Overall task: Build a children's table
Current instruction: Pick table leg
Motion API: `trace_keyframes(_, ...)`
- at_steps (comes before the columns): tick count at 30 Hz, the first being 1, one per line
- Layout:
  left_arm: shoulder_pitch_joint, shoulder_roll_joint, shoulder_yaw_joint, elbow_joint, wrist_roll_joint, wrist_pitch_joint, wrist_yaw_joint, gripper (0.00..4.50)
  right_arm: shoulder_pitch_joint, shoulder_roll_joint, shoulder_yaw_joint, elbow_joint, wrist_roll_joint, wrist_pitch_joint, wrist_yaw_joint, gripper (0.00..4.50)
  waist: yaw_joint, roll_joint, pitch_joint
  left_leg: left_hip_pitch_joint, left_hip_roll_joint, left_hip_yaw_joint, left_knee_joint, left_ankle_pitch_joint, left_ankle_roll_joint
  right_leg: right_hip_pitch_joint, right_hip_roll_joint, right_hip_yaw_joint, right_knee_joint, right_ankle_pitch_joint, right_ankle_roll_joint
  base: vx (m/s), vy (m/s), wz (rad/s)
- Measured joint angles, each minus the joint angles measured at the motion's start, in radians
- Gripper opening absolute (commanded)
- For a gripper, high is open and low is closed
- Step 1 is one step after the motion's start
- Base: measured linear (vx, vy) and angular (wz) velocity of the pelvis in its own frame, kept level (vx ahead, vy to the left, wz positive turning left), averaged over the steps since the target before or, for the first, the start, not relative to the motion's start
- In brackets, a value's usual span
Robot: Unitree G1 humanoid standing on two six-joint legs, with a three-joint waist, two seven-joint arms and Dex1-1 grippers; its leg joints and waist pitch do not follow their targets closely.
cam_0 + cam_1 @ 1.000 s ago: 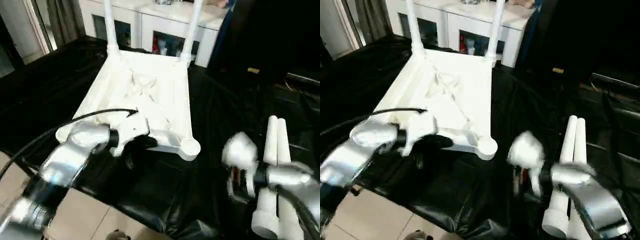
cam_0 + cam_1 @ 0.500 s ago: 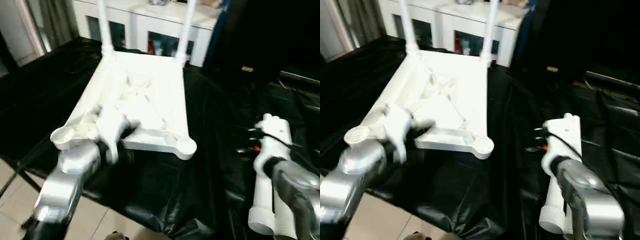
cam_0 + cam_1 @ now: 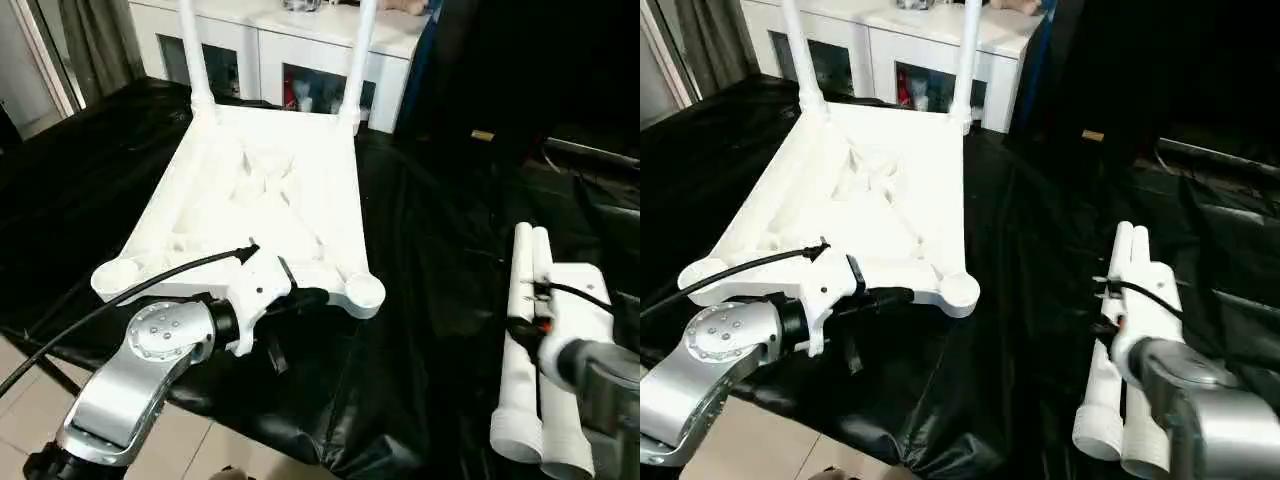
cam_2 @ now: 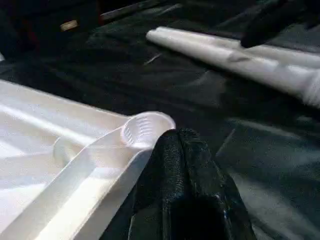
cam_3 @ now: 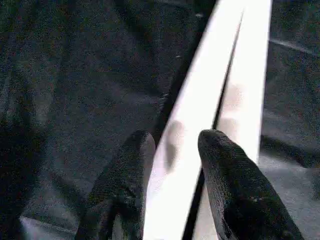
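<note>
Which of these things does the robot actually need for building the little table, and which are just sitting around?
Needed: upturned table top; two fitted legs; two loose legs.

Just around: white cabinet; black sheet.

A white plastic table top is lying underside up, its ribbed surface looking smooth and faintly glossy. Its round corner socket is showing fine ridges inside. Two loose white plastic table legs at about four o'clock are looking smooth with a soft sheen. Everything is resting on a black sheet, wrinkled and shiny like thin plastic film. The forearms are showing brushed silver metal. The left gripper fingers are looking like matt black, finely textured rubber, as are the right gripper fingers. A glossy white cabinet with glass doors is standing at twelve o'clock.
</note>
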Motion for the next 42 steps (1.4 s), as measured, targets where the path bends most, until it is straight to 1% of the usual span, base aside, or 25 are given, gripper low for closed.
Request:
trace_keyframes(2,-0.006,0.003,-0.001,-0.013,-0.015,0.011,-0.010,0.00,-0.016,0.001,-0.021,0.000,-0.006,0.006,-0.002,2.04,0.000,0.000,0.000,0.001,0.000,0.000,0.000,0.000,0.000,0.000,0.000,0.000,0.000,0.000,0.000,0.000,0.000,0.00)
trace_keyframes(3,-0.007,0.007,-0.002,-0.018,-0.017,0.012,-0.014,0.00,-0.017,-0.002,-0.023,0.000,-0.007,0.012,-0.001,2.27,0.000,0.000,0.000,0.001,0.000,0.000,0.000,0.000,0.000,0.001,0.000,0.000,0.000,0.000,0.000,0.000,0.000,0.00)
trace_keyframes(4,-0.007,0.018,-0.005,-0.025,-0.017,0.013,-0.018,0.00,-0.016,-0.007,-0.023,0.001,-0.007,0.023,0.001,2.27,0.000,0.000,0.000,0.001,0.000,0.000,0.000,0.000,0.000,0.001,0.000,0.000,0.000,0.000,0.000,0.000,0.000,0.00)
trace_keyframes(5,-0.007,0.034,-0.008,-0.030,-0.018,0.016,-0.024,0.00,-0.013,-0.016,-0.023,0.005,-0.007,0.033,0.002,2.38,0.000,0.001,0.000,0.001,0.000,0.000,0.000,0.000,0.000,0.001,0.000,0.000,0.000,0.000,0.000,0.000,0.000,0.00)
trace_keyframes(6,-0.007,0.038,-0.009,-0.032,-0.019,0.019,-0.025,0.00,-0.011,-0.021,-0.023,0.006,-0.007,0.039,0.002,2.38,0.000,0.002,0.000,0.001,0.000,0.000,0.000,0.000,0.000,0.001,0.000,0.000,0.000,0.000,0.000,0.000,0.000,0.00)
trace_keyframes(7,-0.007,0.038,-0.008,-0.032,-0.021,0.021,-0.025,0.00,-0.009,-0.022,-0.023,0.008,-0.007,0.041,0.002,2.48,0.000,0.002,-0.001,0.001,0.000,0.000,0.000,0.000,0.000,0.001,0.000,0.000,0.000,0.000,0.000,0.000,0.000,0.00)
trace_keyframes(8,-0.005,0.037,-0.009,-0.037,-0.028,0.028,-0.026,0.00,0.000,-0.022,-0.023,0.007,-0.006,0.042,0.002,2.66,0.000,0.003,-0.001,0.001,0.000,0.000,0.000,0.000,0.000,0.001,0.000,0.000,0.000,0.000,0.000,0.000,0.000,0.00)
trace_keyframes(10,0.004,0.041,-0.009,-0.049,-0.034,0.037,-0.034,0.00,0.029,-0.021,-0.024,0.007,-0.006,0.042,0.002,2.73,0.001,0.003,-0.001,0.001,0.000,0.000,-0.001,0.000,0.000,0.001,0.000,0.000,0.000,0.000,0.000,0.000,0.000,0.00)
trace_keyframes(14,0.008,0.048,-0.010,-0.055,-0.034,0.048,-0.040,0.00,0.038,0.025,-0.051,0.025,0.003,0.045,0.010,3.07,0.000,0.002,-0.001,0.003,0.000,0.000,0.000,0.000,0.000,0.001,0.000,0.000,0.000,0.000,0.000,0.000,0.000,0.00)
trace_keyframes(16,0.008,0.051,-0.011,-0.055,-0.034,0.049,-0.038,0.00,0.052,0.041,-0.055,0.040,0.008,0.045,0.019,3.23,0.000,0.001,-0.001,0.003,0.000,0.000,0.000,0.000,0.000,0.001,0.000,0.001,0.000,0.000,0.000,0.000,0.000,0.00)
trace_keyframes(17,0.008,0.056,-0.012,-0.055,-0.034,0.049,-0.036,0.00,0.056,0.051,-0.058,0.051,0.011,0.045,0.023,3.23,0.000,0.001,-0.001,0.003,0.000,0.001,0.000,0.000,0.000,0.001,0.000,0.001,0.000,0.000,0.000,0.000,0.000,0.00)
trace_keyframes(18,0.008,0.058,-0.013,-0.055,-0.034,0.049,-0.035,0.00,0.056,0.052,-0.059,0.054,0.015,0.044,0.025,3.42,0.000,0.001,-0.001,0.003,-0.001,0.001,0.000,0.000,0.000,0.001,0.000,0.001,0.000,0.000,0.000,0.000,0.000,0.00)
trace_keyframes(19,0.008,0.059,-0.014,-0.055,-0.034,0.049,-0.034,0.00,0.056,0.056,-0.061,0.058,0.017,0.044,0.028,3.42,0.000,-0.001,-0.002,0.003,-0.001,0.001,0.000,0.000,0.000,0.001,0.000,0.001,0.000,0.000,0.000,0.000,0.000,0.00)
trace_keyframes(20,0.008,0.059,-0.017,-0.056,-0.034,0.050,-0.033,0.00,0.056,0.063,-0.062,0.062,0.020,0.044,0.030,3.62,0.000,-0.003,-0.003,0.003,-0.001,0.001,-0.001,0.000,0.000,0.001,0.000,0.001,0.000,0.000,0.000,0.000,0.000,0.00)
trace_keyframes(21,0.008,0.059,-0.019,-0.056,-0.034,0.050,-0.032,0.00,0.056,0.072,-0.063,0.065,0.026,0.044,0.032,3.62,0.000,-0.005,-0.004,0.003,-0.001,0.000,-0.001,0.000,0.000,0.001,0.000,0.001,0.000,0.000,0.000,0.000,0.000,0.00)
trace_keyframes(23,0.008,0.059,-0.019,-0.058,-0.034,0.051,-0.027,0.00,0.056,0.087,-0.062,0.073,0.037,0.044,0.040,3.87,0.000,-0.007,-0.005,0.003,-0.001,0.001,-0.001,0.000,0.000,0.001,0.000,0.001,0.000,0.000,0.000,0.000,0.000,0.00)
trace_keyframes(24,0.008,0.059,-0.019,-0.061,-0.034,0.052,-0.022,0.00,0.055,0.090,-0.060,0.080,0.038,0.045,0.042,3.87,0.000,-0.007,-0.004,0.003,-0.001,0.001,-0.001,0.000,0.000,0.001,0.000,0.001,0.000,0.000,0.000,0.000,0.000,0.00)
trace_keyframes(26,0.008,0.059,-0.019,-0.073,-0.034,0.057,-0.021,0.00,0.044,0.092,-0.061,0.105,0.039,0.045,0.047,4.14,0.001,-0.011,-0.005,0.003,-0.001,0.001,-0.001,0.000,0.000,0.001,0.000,0.001,0.000,0.000,0.000,0.000,0.000,0.00)
trace_keyframes(31,0.008,0.064,-0.019,-0.100,-0.054,0.084,-0.030,0.00,0.007,0.113,-0.062,0.161,0.049,0.045,0.052,4.14,0.001,-0.017,-0.006,0.003,-0.001,0.001,-0.001,0.000,0.000,0.001,0.000,0.001,0.000,0.000,0.000,0.000,0.000,0.00)
trace_keyframes(34,0.008,0.083,-0.019,-0.116,-0.073,0.098,-0.048,0.00,-0.002,0.119,-0.061,0.195,0.053,0.045,0.054,4.14,0.001,-0.023,-0.005,0.003,-0.001,0.001,-0.001,0.000,0.000,0.001,0.000,0.001,0.000,0.000,0.000,0.000,0.000,0.00)
trace_keyframes(35,0.008,0.104,-0.026,-0.128,-0.076,0.102,-0.065,0.00,-0.013,0.115,-0.049,0.219,0.056,0.045,0.059,4.14,0.001,-0.030,-0.006,0.003,-0.001,0.001,-0.002,0.000,-0.001,0.000,0.000,0.001,0.001,0.000,0.000,0.000,0.000,0.00)
trace_keyframes(36,0.008,0.115,-0.030,-0.135,-0.077,0.104,-0.075,0.00,-0.016,0.113,-0.040,0.230,0.058,0.045,0.062,4.14,0.002,-0.035,-0.006,0.004,-0.001,0.001,-0.003,0.001,-0.001,0.000,0.000,0.001,0.001,0.000,0.000,0.000,0.000,0.00)
trace_keyframes(38,0.008,0.120,-0.038,-0.136,-0.077,0.107,-0.087,0.00,-0.020,0.111,-0.031,0.245,0.058,0.045,0.066,3.89,0.002,-0.044,-0.005,0.004,-0.001,0.001,-0.003,0.001,-0.001,0.000,0.000,0.001,0.001,0.000,0.000,0.000,0.000,0.00)
trace_keyframes(41,0.006,0.156,-0.049,-0.141,-0.078,0.122,-0.115,0.00,-0.049,0.111,-0.018,0.310,0.058,0.036,0.068,3.68,0.002,-0.060,-0.005,0.003,-0.001,0.001,-0.002,0.001,-0.001,0.000,0.000,0.001,0.001,0.000,0.000,0.000,0.000,0.00)
trace_keyframes(42,0.001,0.172,-0.050,-0.141,-0.078,0.126,-0.126,0.21,-0.058,0.111,-0.013,0.325,0.058,0.027,0.069,3.55,0.002,-0.063,-0.005,0.003,-0.001,0.001,-0.002,0.001,-0.001,0.000,0.000,0.001,0.001,0.000,0.000,0.000,0.000,0.00)
